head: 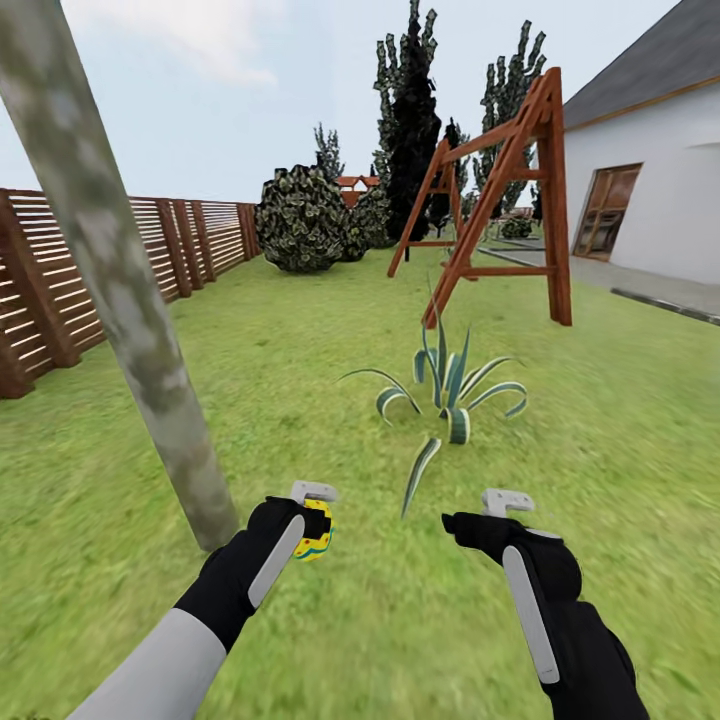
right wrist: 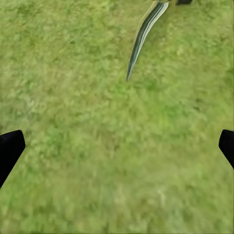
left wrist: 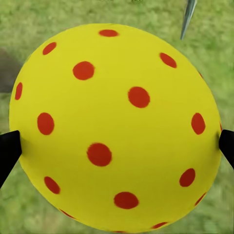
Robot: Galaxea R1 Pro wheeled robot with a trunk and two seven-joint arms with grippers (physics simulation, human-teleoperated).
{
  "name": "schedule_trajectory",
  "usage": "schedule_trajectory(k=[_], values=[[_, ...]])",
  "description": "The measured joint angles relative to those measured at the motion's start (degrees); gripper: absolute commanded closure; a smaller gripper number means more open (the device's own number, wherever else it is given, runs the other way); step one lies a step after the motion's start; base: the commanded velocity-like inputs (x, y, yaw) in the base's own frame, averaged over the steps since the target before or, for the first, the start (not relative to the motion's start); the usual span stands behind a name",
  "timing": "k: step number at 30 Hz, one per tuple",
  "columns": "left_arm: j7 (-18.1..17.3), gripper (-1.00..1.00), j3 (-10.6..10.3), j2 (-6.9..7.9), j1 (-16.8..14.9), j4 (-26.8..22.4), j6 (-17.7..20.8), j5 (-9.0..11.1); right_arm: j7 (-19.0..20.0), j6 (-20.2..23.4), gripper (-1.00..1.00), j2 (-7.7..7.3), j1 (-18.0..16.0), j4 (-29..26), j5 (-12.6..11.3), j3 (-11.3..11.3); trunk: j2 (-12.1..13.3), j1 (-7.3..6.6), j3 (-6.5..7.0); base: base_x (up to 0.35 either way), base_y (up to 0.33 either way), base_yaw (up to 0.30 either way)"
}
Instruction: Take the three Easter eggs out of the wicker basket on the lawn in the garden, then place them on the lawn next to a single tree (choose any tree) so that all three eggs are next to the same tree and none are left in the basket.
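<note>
The fingers of the left gripper are clamped on one Easter egg, which they hold above the lawn near the foot of the tree. In the left wrist view the egg is very large, yellow with red dots, and a black fingertip presses on each side of it. The fingers of the right gripper stand apart and hold nothing; the right wrist view has grass between the two dark fingertips.

The egg is round and smooth, so it may roll away from the trunk if it is let go from this height. The safer way is probably to lower it until it touches the grass close to the trunk. The other two eggs and the basket cannot be seen here, so how much of the task is done cannot be told.

Around the arms, a low striped plant grows just ahead, and one long leaf of it reaches down between the two grippers; the same leaf appears in the right wrist view. It may brush the right arm. Farther off are a wooden swing frame, a slat fence, a round bush and a white house. Nothing stands between the egg and the trunk.
</note>
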Motion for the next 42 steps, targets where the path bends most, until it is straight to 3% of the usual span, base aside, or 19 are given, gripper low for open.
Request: schedule_trajectory(k=[6,19,30,42], values=[[-0.02,1.00,0.00,-0.02,0.00,0.05,-0.01,0.02,0.00,0.00,-1.00,-0.03,0.00,0.01,0.00,0.00,0.00,0.00,0.00,0.249,-0.220,0.250],[-0.43,1.00,-0.02,-0.11,0.00,0.02,0.07,0.10,0.00,0.01,-1.00,-0.09,0.01,0.00,0.00,-0.01,0.00,0.00,0.00,0.254,-0.221,0.023],[0.14,1.00,-0.10,-0.01,0.14,-0.53,0.02,0.17,0.01,-0.01,-1.00,-0.10,0.01,-0.02,0.00,-0.15,0.00,0.02,0.00,0.043,-0.039,0.000],[0.16,1.00,-0.01,0.07,0.07,-0.26,0.01,0.33,0.01,-0.15,-1.00,-0.09,0.02,-0.01,0.01,-0.29,-4.80,2.65,-2.15,0.000,0.000,0.000]])
